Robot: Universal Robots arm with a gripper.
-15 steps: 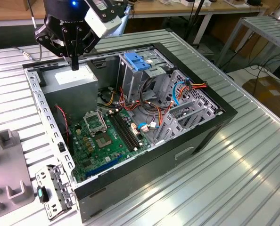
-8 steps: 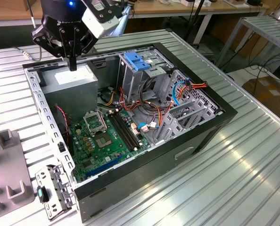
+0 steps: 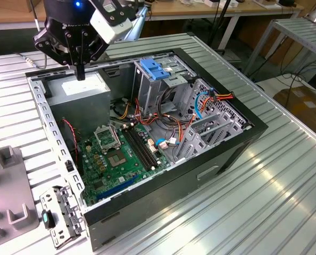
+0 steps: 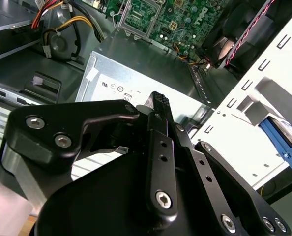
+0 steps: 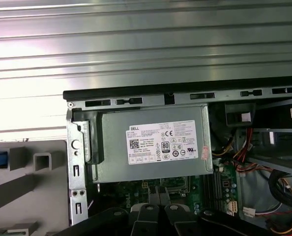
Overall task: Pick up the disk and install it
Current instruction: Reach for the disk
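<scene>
1 closed end effector [image 3: 80, 75] above power supply [image 3: 90, 93]

The worktop [image 3: 264, 180] is ribbed bare metal, bright and glossy. The computer case [image 3: 168, 202] has a matt black outer shell and dull grey sheet-metal walls. The power-supply box [image 5: 136, 172] is smooth grey metal with a white paper sticker [image 5: 161, 142]. The end effector [image 4: 159, 102] is matt black with shiny screws. The bracket [image 3: 154, 69] is smooth light-blue plastic.
</scene>
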